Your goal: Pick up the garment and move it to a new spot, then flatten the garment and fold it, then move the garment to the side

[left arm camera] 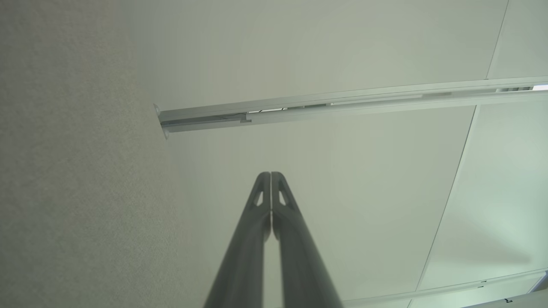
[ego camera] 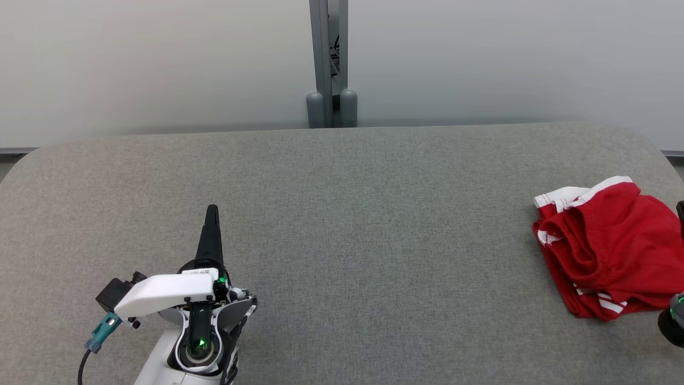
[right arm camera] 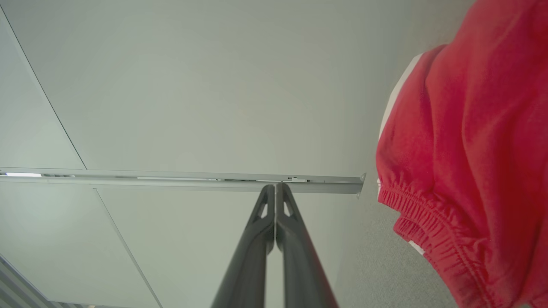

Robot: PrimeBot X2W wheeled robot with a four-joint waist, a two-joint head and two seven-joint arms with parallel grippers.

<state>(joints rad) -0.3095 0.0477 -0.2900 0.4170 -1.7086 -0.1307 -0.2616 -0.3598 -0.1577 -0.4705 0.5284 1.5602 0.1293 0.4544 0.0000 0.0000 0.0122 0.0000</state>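
Observation:
A red garment [ego camera: 609, 246] with white stripes and an elastic waistband lies loosely folded on the grey table [ego camera: 342, 224], at its far right. In the right wrist view the same red garment [right arm camera: 471, 154] rises along the right side. My right gripper [right arm camera: 275, 188] is shut and empty, fingers together, just beside the garment; in the head view a bit of that arm [ego camera: 674, 318] pokes in at the right edge. My left gripper [ego camera: 212, 209] stands at the lower left of the table, far from the garment. Its fingertips [left arm camera: 270, 176] are pressed together with nothing between them.
A grey metal post [ego camera: 328, 59] with two rounded feet stands behind the table's far edge, against a pale wall. The table's corners are rounded, and the garment lies close to the right edge.

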